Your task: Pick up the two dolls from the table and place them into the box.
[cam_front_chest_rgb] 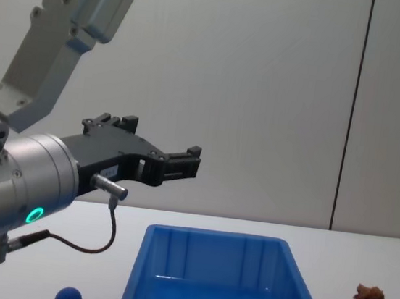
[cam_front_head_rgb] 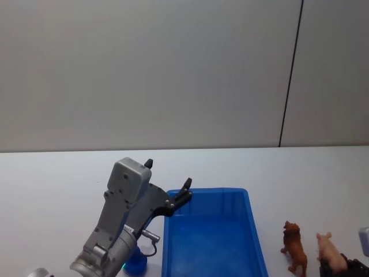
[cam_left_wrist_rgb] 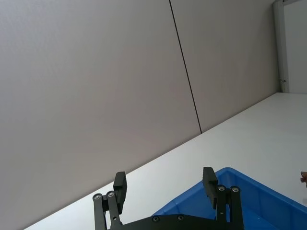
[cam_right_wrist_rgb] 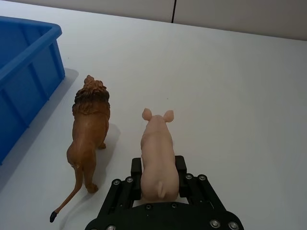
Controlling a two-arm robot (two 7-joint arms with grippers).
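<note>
Right tool [cam_right_wrist_rgb: 158,166] clasps the pink pig [cam_right_wrist_rgb: 157,148] standing on the desk [cam_right_wrist_rgb: 230,96] beside the brown lion [cam_right_wrist_rgb: 88,129], right of the blue box [cam_right_wrist_rgb: 24,62], where a straight lift should spare the lion, while the left tool [cam_left_wrist_rgb: 165,184] hovers open over the box's rim.

a lab-like test room: bare grey panelled wall [cam_front_head_rgb: 144,69] behind a plain white table [cam_front_head_rgb: 57,173].

one blue box [cam_front_head_rgb: 219,191] is sitting on one white table [cam_front_head_rgb: 52,179]. three toys are standing around the box: one brown lion [cam_front_head_rgb: 294,247] and one pink pig [cam_front_head_rgb: 328,248] to its right, and one blue ball-topped toy [cam_front_chest_rgb: 68,298] to its left. two grippers are showing: the left gripper [cam_left_wrist_rgb: 164,175] over the box's left rim and the right gripper [cam_right_wrist_rgb: 158,165] right of the box.
</note>
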